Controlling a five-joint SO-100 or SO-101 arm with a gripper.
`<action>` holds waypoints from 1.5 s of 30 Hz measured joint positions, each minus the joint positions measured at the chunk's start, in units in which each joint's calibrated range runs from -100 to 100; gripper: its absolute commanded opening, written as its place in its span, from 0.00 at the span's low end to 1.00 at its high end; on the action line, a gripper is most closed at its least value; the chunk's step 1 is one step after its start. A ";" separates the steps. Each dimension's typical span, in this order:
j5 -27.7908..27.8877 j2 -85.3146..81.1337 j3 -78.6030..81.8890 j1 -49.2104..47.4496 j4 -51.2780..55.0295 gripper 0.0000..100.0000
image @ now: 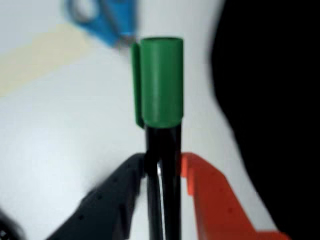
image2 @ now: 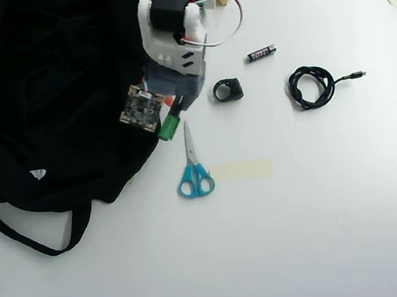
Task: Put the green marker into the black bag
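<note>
In the wrist view the green marker (image: 161, 85) stands up between a black finger (image: 120, 190) and an orange finger (image: 205, 190); my gripper (image: 163, 172) is shut on its dark barrel, the green cap pointing away. The black bag (image: 272, 100) fills the right side of that view. From overhead, the green cap (image2: 169, 127) sticks out of my gripper (image2: 175, 107) at the right edge of the black bag (image2: 45, 95), which covers the upper left of the table. The marker looks lifted off the table.
Blue-handled scissors (image2: 193, 170) lie just below the gripper, with a strip of tape (image2: 240, 171) beside them. A small black ring-shaped object (image2: 227, 90), a battery (image2: 261, 53) and a coiled black cable (image2: 312, 86) lie to the right. The bag's strap (image2: 27, 237) trails lower left.
</note>
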 measured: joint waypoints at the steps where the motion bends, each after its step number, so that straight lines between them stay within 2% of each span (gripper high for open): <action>1: 0.00 -0.08 0.31 1.84 0.00 0.02; 5: 0.00 -0.25 0.47 12.27 -0.34 0.02; 8: 0.00 -0.25 0.47 14.99 -0.43 0.02; 15: -0.20 -0.25 0.47 28.36 -1.46 0.02; 22: -0.15 1.41 0.39 36.96 -9.96 0.02; 27: 0.10 8.14 0.63 36.88 -14.17 0.02; 32: 0.10 9.05 0.63 43.86 -16.92 0.03; 35: 0.10 10.71 0.71 44.01 -17.60 0.21; 37: 0.10 11.79 0.71 44.01 -17.95 0.26; 43: 0.00 11.96 0.71 41.66 -18.03 0.25; 44: 0.00 11.96 0.71 41.22 -18.03 0.24; 45: 0.00 11.96 0.71 40.93 -17.69 0.17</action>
